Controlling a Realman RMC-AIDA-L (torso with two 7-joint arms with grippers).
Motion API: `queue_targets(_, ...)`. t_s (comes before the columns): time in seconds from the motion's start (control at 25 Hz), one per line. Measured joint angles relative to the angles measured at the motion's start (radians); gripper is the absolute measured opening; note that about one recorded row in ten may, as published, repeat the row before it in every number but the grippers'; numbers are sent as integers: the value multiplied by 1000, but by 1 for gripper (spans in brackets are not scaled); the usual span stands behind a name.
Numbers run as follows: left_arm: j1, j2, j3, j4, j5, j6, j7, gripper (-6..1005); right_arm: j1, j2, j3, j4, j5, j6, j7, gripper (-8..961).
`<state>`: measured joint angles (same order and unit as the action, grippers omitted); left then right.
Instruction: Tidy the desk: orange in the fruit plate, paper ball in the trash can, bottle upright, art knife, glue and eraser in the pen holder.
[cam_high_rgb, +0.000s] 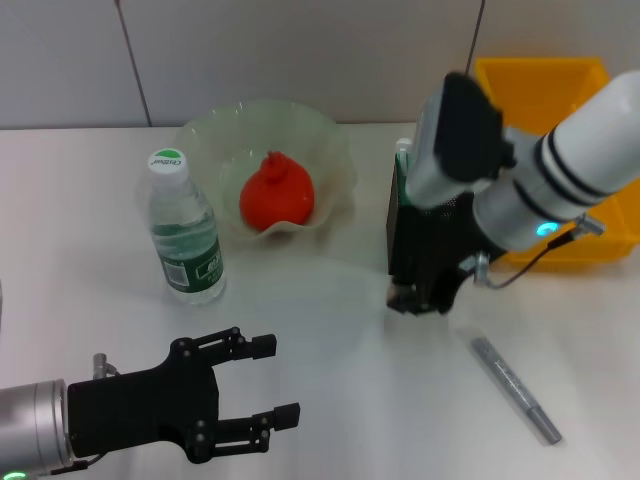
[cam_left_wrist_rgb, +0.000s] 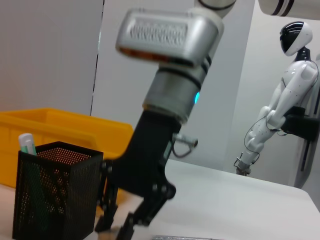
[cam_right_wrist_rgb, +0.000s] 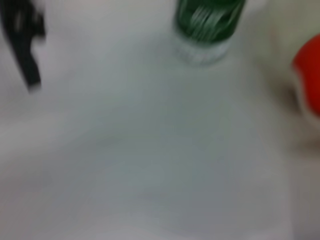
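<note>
The orange (cam_high_rgb: 277, 190) lies in the pale-green fruit plate (cam_high_rgb: 335, 150). Left of the plate, the bottle (cam_high_rgb: 186, 235) stands upright. My right gripper (cam_high_rgb: 413, 298) points down just above the table, close in front of the black mesh pen holder (cam_left_wrist_rgb: 55, 192), which holds a green-and-white glue stick (cam_left_wrist_rgb: 26, 144). A small beige patch (cam_left_wrist_rgb: 121, 232) shows under that gripper; I cannot tell if it is the eraser. The grey art knife (cam_high_rgb: 515, 388) lies on the table right of the gripper. My left gripper (cam_high_rgb: 280, 380) rests open and empty at the near left. The paper ball is out of view.
The yellow trash can (cam_high_rgb: 545, 90) stands at the back right, behind my right arm. The right wrist view shows the bottle's base (cam_right_wrist_rgb: 207, 25) and the edge of the orange (cam_right_wrist_rgb: 307, 75). A white humanoid figure (cam_left_wrist_rgb: 285, 100) stands far off beyond the table.
</note>
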<state>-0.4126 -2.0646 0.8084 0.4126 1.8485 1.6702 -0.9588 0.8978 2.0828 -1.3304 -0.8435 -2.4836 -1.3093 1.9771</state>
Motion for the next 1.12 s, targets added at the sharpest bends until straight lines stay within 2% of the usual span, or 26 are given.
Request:
queue_targets(0.12, 1, 0, 0, 0, 0, 1, 0, 798, -62, -3, 144, -200, 86, -110, 49, 260)
queue_targets(0.16, 2, 0, 0, 0, 0, 1, 0, 798, -62, -3, 144, -200, 86, -110, 49, 260)
queue_targets(0.2, 2, 0, 1, 0, 0, 1, 0, 798, -77, -4, 210, -264, 115, -151, 67, 260)
queue_targets(0.24, 2, 0, 1, 0, 0, 1, 0, 798, -77, -4, 210, -264, 115, -151, 67, 260)
queue_targets(0.28, 3, 0, 2, 0, 0, 2, 0, 798, -82, -6, 286, -317, 127, -188, 98, 260)
queue_targets(0.36, 3, 0, 3, 0, 0, 3, 0, 798, -83, -8, 309, -331, 128, -196, 113, 260)
queue_targets(0.44, 3, 1, 2, 0, 0, 7, 0, 798, -81, -19, 359, -353, 123, -202, 157, 260)
queue_targets(0.48, 3, 1, 1, 2, 0, 12, -1, 798, -76, -34, 387, -347, 111, -198, 183, 260)
queue_targets(0.72, 3, 2, 0, 4, 1, 17, -2, 798, -51, -48, 396, -290, 38, -153, 219, 259)
queue_targets(0.88, 3, 3, 0, 4, 3, 17, -3, 798, -27, -34, 385, -232, -25, -91, 230, 259)
queue_targets(1.12, 3, 3, 0, 2, 4, 17, -3, 798, -14, -33, 364, -203, -36, -68, 235, 259)
